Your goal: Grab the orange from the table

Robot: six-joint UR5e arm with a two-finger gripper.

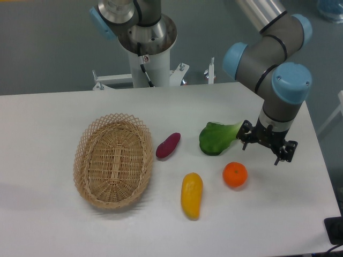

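While the gripper (266, 145) hangs above the table (48, 112) with nothing between its fingers, the orange (235, 174) sits free on the white surface, at about seven o'clock from the gripper and near it. The two black fingers stand apart, spread and empty, which suits an approach: judging by its look, the fruit is roughly as wide as that gap. From the orange, a green leafy vegetable (217, 137) lies at eleven o'clock, close under the wrist, so a straight drop from the present spot would likely catch the leaf instead of the fruit. A yellow-orange mango-like fruit (192, 195) lies at eight o'clock from the orange, apart from it, and a purple sweet potato (168, 145) lies farther off at ten o'clock. A wicker basket (113, 160) stands well apart at nine o'clock. The pick has not begun; the gripper needs to shift over the orange first.
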